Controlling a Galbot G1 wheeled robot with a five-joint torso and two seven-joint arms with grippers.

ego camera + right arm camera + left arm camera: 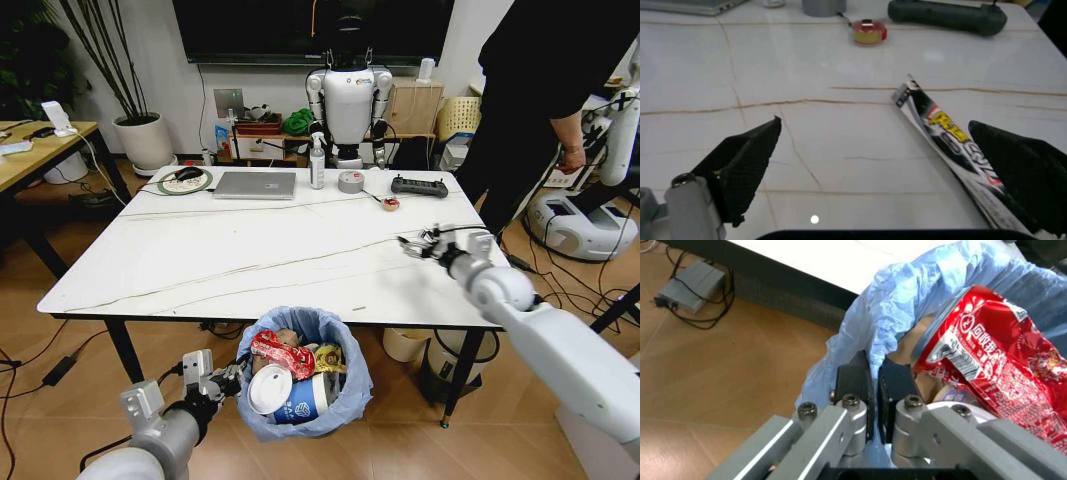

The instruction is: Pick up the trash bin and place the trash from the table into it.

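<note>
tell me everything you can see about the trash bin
The trash bin is a small round bin lined with a thin, crinkled light-blue plastic bag. It sits below the table's near edge, already full: crushed red can, yellow wrapper, white lid, white-and-blue cup. The left gripper is shut on its bag-covered rim.

So the trash bin [305, 375] sits just below the near edge of the table [250, 260], its light-blue bag bunched over the rim. It's stuffed: a crushed red drink can [282, 354] lies on top, a yellow wrapper [328, 357] beside it, a white round lid [270, 389] and a white-and-blue paper cup [305, 398] toward the bin's near side. One printed wrapper [947, 145] is over the tabletop.
</note>
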